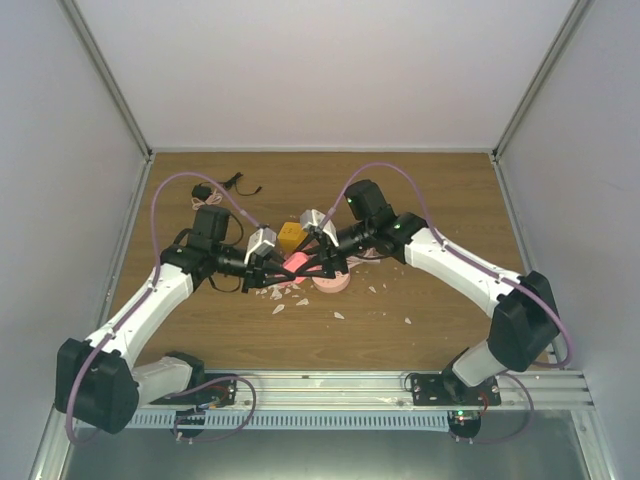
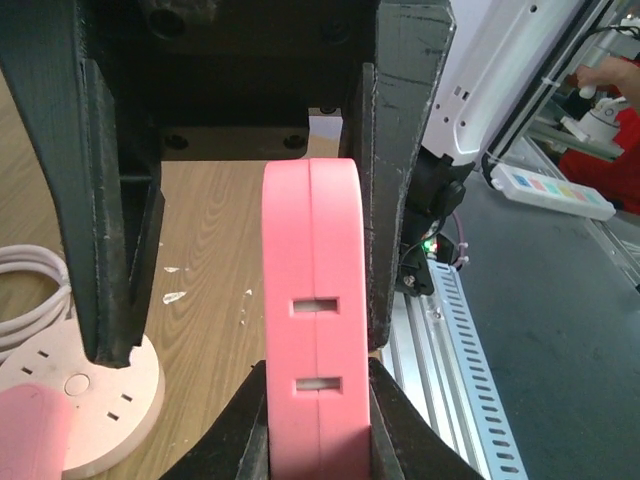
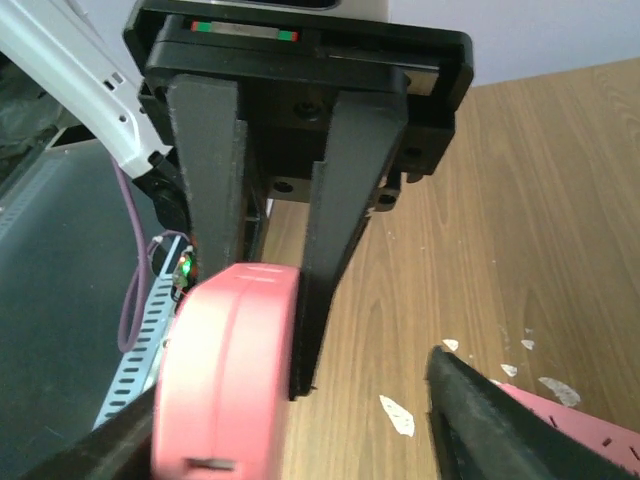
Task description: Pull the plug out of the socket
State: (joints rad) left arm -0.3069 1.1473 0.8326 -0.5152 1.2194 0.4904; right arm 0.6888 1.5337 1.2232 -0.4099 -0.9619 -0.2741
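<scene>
Both arms meet mid-table, nose to nose, and the socket (image 2: 315, 250) sits right between them, turned on edge; the left gripper is clamped on it, a dark finger pressed against each flat face; the right gripper stands wide apart around the same piece; one of its fingers (image 2: 400, 150) touches the socket's face, the other finger (image 2: 95, 200) stands clear, with bare table (image 2: 210, 230) showing in the gap. So the socket is inside both claws at once, gripped by the left, merely straddled by the right. Along its narrow edge runs a seam, with two small rectangular slots across it. Just past the right gripper's free finger a round pale-pink outlet disc (image 2: 110, 395) lies flat on the wood; a white cable (image 2: 30, 290) curls just beside it. From above, a yellow cube (image 1: 290, 237) sits just behind the two claws, on the side away from the arm bases; white flakes (image 1: 338, 316) are scattered on the near side of them; a tangle of black cable (image 1: 235, 183) lies well apart from the left gripper, towards the far corner.
</scene>
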